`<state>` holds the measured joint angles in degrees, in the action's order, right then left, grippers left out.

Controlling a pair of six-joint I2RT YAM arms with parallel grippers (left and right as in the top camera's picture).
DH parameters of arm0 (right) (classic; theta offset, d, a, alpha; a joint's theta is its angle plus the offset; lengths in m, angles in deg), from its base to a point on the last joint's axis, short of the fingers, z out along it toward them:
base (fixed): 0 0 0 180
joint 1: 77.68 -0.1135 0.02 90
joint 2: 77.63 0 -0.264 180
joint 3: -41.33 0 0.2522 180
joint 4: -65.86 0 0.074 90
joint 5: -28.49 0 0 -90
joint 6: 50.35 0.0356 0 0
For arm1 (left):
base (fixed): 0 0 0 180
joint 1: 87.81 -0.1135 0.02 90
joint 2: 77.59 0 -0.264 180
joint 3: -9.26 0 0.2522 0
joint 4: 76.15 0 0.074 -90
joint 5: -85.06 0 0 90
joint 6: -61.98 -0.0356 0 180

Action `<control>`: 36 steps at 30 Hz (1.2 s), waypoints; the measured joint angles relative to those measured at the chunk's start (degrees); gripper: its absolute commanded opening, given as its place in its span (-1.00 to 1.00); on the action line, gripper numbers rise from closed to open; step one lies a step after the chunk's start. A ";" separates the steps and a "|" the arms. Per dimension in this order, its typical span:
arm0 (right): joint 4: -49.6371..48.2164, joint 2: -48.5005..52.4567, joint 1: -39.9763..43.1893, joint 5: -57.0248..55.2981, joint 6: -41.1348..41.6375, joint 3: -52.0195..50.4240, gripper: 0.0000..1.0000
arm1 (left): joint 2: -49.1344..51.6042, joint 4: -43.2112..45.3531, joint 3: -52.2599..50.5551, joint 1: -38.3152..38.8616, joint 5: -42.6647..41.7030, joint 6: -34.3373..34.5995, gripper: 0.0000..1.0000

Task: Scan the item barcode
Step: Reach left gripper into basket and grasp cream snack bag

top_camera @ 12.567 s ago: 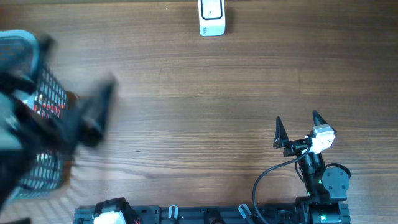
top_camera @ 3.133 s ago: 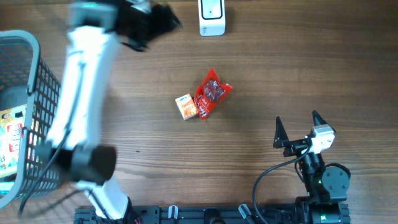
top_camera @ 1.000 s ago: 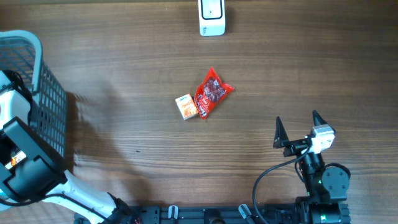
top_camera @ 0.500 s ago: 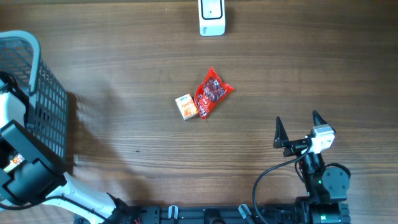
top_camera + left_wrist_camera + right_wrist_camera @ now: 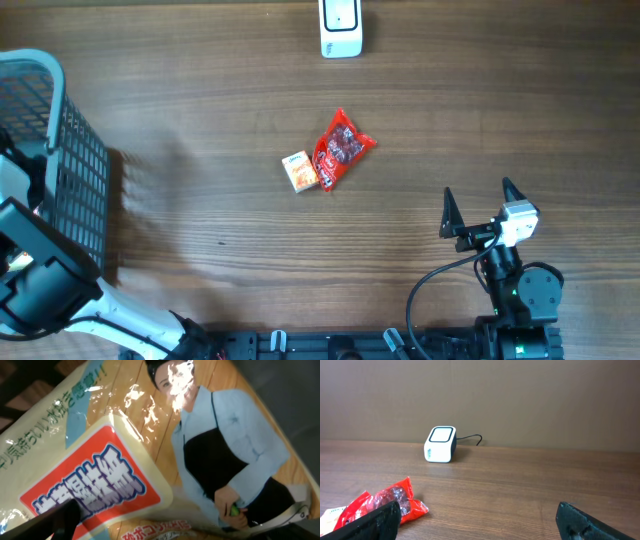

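Note:
In the left wrist view a large glossy pack of cleaning wipes fills the frame, printed with Japanese text on a red panel and a person in an apron. My left gripper (image 5: pixel 165 532) hovers close over it, open, with one dark fingertip (image 5: pixel 55 522) showing at the lower left. Overhead, both arms show, the left reaching into the basket (image 5: pixel 75 150). A red packet (image 5: pixel 341 147) and a small orange box (image 5: pixel 299 171) lie mid-table. The white scanner (image 5: pixel 340 28) stands at the far edge. My right gripper (image 5: pixel 478 210) rests open, with nothing in it.
The dark wire basket stands at the table's left edge, its wall beside the left arm. In the right wrist view the scanner (image 5: pixel 441 444) sits ahead with its cable behind it, and the red packet (image 5: pixel 387 500) lies at the lower left.
The left arm has moved a long way down and toward the table's front edge, into the basket. The right arm and the items mid-table have not moved.

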<state>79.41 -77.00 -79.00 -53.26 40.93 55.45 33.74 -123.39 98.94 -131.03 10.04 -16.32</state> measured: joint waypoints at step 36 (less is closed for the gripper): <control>0.00 0.00 0.00 0.00 0.00 0.00 1.00 | -20.57 -3.21 0.15 -0.68 -5.62 2.49 1.00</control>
<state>79.41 -77.00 -79.00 -53.26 40.93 55.45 13.17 -126.60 99.10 -131.71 4.42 -13.83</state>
